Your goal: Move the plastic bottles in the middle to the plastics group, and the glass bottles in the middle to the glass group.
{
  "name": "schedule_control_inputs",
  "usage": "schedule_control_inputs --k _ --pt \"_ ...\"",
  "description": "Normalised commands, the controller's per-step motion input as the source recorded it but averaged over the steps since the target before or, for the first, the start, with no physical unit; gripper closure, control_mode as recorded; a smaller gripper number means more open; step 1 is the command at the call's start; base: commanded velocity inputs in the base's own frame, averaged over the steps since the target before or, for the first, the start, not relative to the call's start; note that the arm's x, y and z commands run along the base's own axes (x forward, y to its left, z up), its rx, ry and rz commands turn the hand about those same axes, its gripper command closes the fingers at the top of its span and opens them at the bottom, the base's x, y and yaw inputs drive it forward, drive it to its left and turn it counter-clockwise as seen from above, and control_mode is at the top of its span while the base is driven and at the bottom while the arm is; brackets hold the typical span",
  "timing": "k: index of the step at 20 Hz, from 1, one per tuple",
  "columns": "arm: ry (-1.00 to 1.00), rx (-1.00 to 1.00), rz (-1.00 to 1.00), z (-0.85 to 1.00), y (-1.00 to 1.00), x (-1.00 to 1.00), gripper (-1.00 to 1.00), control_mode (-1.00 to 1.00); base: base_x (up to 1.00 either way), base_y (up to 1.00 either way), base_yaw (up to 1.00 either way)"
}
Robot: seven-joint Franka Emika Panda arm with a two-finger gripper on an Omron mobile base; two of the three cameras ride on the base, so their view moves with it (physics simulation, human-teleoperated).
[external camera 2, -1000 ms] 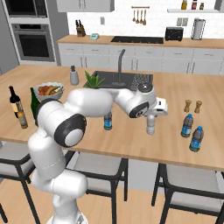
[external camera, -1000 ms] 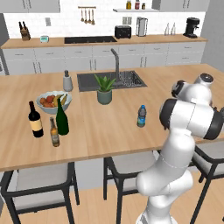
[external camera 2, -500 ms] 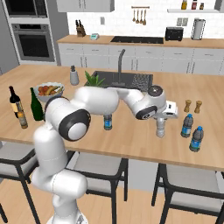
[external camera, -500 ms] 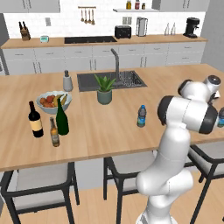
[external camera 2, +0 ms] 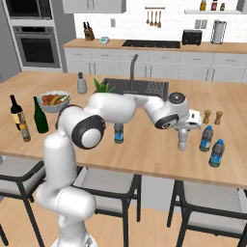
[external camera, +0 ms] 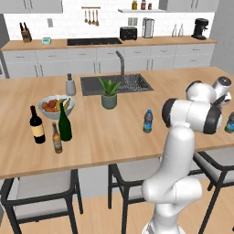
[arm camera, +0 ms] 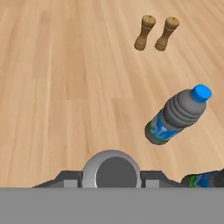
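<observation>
Clear bottle [external camera 2: 183, 141] hangs upright just above the bench [external camera 2: 144, 154], my fingers [arm camera: 65, 177] clamped on it, near two blue-capped bottles [external camera 2: 206, 138].

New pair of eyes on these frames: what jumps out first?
The white arm stretched across the wooden island, its gripper shut on a clear bottle that it carries just left of the two blue-label bottles near the right end. Next, the dark glass cluster at the far left: the tall green bottle beside the wine bottle, with one blue-capped bottle alone mid-counter.
</observation>
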Motion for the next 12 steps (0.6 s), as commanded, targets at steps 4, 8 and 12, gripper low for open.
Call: schedule_control_inputs --k 4,8,12 --pt "0.00 0.01 -0.02 0.00 -0.28 0.26 1.00 -1.00 0.00 0.00 0.00" --pt "-0.01 0.05 0.00 -0.05 -0.18 0.05 1.00 -1.00 0.00 0.00 0.00" --pt "-0.01 0.08 0.00 -0.25 -0.06 0.00 1.00 -1.00 0.00 0.00 0.00"
